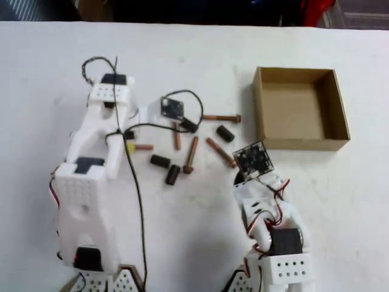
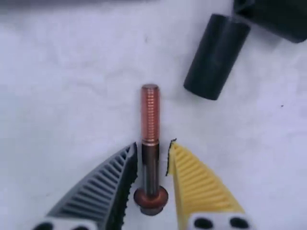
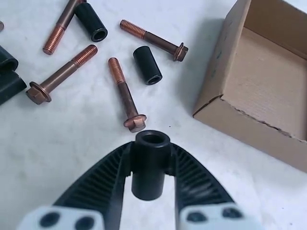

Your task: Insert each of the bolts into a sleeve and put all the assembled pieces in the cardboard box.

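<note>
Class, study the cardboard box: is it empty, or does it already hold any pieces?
Empty. Seen from above, the cardboard box has a bare brown floor, with nothing lying in it.

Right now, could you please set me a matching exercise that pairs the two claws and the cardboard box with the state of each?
Column one:
1. left claw
2. right claw
3. cardboard box

Column two:
A. shut on a black sleeve
B. brown, open on top
C. open, astride a copper bolt

Pairs: 1-C, 2-A, 3-B.
</note>
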You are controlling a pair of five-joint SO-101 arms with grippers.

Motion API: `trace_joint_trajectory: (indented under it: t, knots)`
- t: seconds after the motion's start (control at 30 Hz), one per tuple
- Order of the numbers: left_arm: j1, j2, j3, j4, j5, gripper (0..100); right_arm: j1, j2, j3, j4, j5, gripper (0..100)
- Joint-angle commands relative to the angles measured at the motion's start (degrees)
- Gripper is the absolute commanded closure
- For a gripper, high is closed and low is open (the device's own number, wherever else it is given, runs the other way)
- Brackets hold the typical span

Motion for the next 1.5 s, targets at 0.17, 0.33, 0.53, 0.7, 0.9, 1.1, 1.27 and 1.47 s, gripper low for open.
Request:
trace_joint_trajectory:
  t: [0.17,0.33,0.53,0.7,0.9,1.1,1.27,1.47]
  knots:
    - [-0.2,-3.6,-9.8,3.1,7.0,86,0.4,-0.9,-0.5,-1.5,1.4,98.1]
    - [-0.1,-5.7,-18.8,6.8,20.3,86,0.3,-0.9,-0.5,-1.5,1.4,98.1]
    - [1.5,-5.9,-25.7,13.8,57.5,86,0.4,-0.9,-0.5,-1.5,1.4,98.1]
    - [2.1,-5.5,-25.3,15.0,97.1,86,0.5,-0.9,-0.5,-1.5,1.4,98.1]
    - [2.8,-5.5,-23.4,14.9,121.3,86,0.5,-0.9,-0.5,-1.5,1.4,98.1]
    - [1.9,-5.5,-13.7,13.8,140.2,85,0.5,-0.9,-0.5,-1.5,1.4,98.1]
    - [1.3,-5.5,-9.5,13.1,148.7,85,0.5,-0.9,-0.5,-1.5,1.4,98.1]
    - [-1.8,-5.4,-8.8,11.5,151.9,85,0.5,-0.9,-0.5,-1.5,1.4,98.1]
